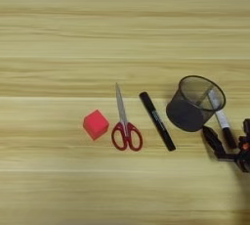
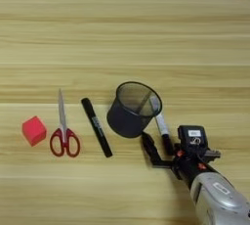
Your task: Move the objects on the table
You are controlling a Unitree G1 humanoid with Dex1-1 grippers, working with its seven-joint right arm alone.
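The surface (image 1: 58, 23) looks like smooth light wood with lengthwise grain stripes and a faint satin sheen, and on it the red cube (image 1: 95, 124) has a matt, even face. The scissors (image 1: 124, 123) pair bare grey metal blades with glossy red plastic handles, while the long black marker (image 1: 157, 120) and the white-barrelled marker (image 2: 160, 123) look like smooth plastic. The pen cup (image 2: 132, 109) is fine black wire mesh, see-through at the wall, and the arm (image 2: 219, 197) is brushed silver metal behind a matt black hand (image 2: 158, 148)
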